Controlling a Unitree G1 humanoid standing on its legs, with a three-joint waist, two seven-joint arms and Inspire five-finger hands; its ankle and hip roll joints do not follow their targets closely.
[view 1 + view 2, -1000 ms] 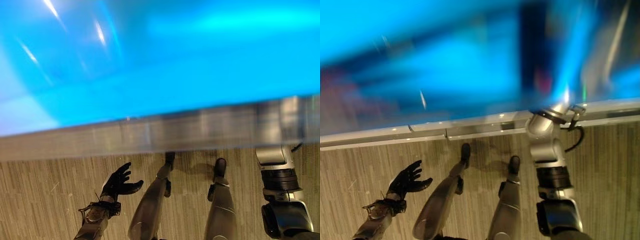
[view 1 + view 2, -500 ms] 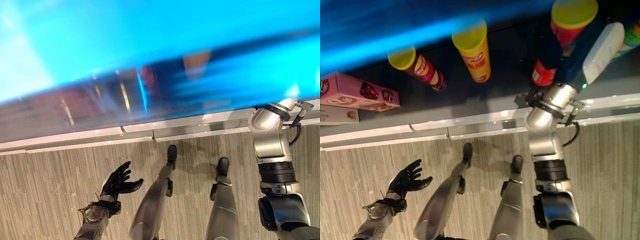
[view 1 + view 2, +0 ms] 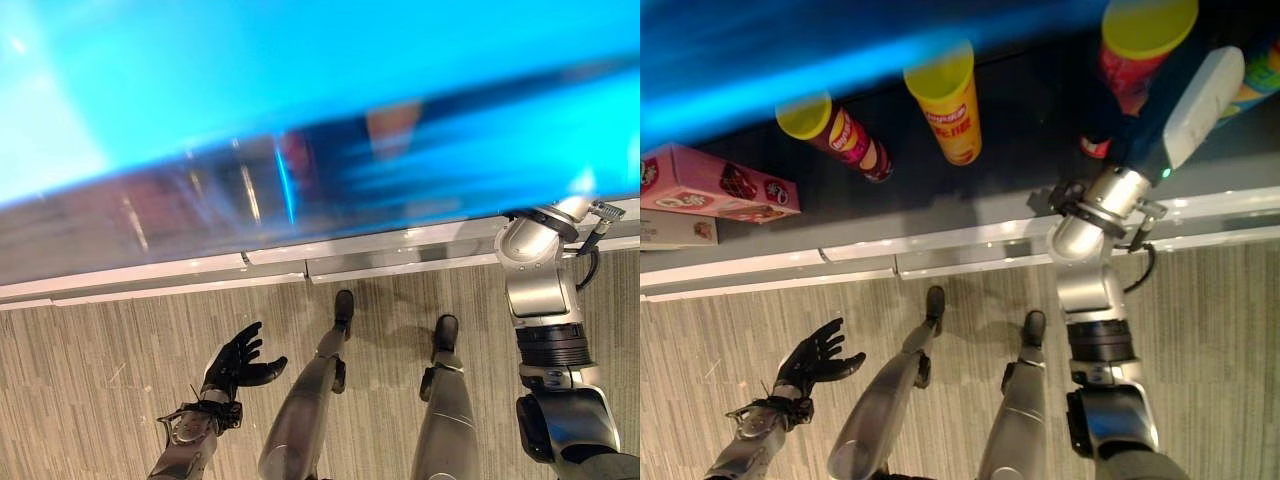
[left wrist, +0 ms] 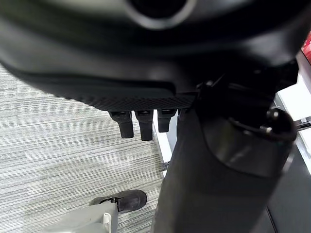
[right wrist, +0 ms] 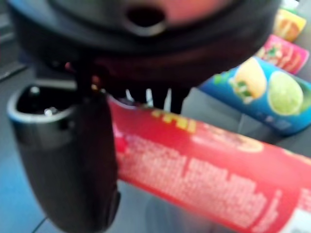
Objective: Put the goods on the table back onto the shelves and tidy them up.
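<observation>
On the dark table (image 3: 970, 205), far right, our right hand (image 5: 73, 160) has its thumb and fingers open round a red chip can (image 3: 1135, 60) w/ a yellow lid, standing upright. The right wrist view shows no grip yet: the red tube runs across the palm, thumb on one side, fingers (image 5: 148, 97) behind it. Past it, further right, lie a blue can (image 5: 262, 94) w/ green-yellow print and other bright packs, too blurred to sort.

Toward the middle stands a yellow can (image 3: 945, 100); left of it a dark red can (image 3: 835, 135), also yellow-lidded. At the far left a pink box (image 3: 715, 185) lies flat, its near end over a pale box (image 3: 675, 232) — touching, as far as we can tell.

Our left hand (image 3: 238, 362) hangs low over the striped floor (image 3: 90, 360), near side, well apart from the table, fingers spread and loose, holding nothing. Its wrist view shows the straight fingers (image 4: 141, 124) over the same floor.

A blue blur covers the far part of both eye views.
</observation>
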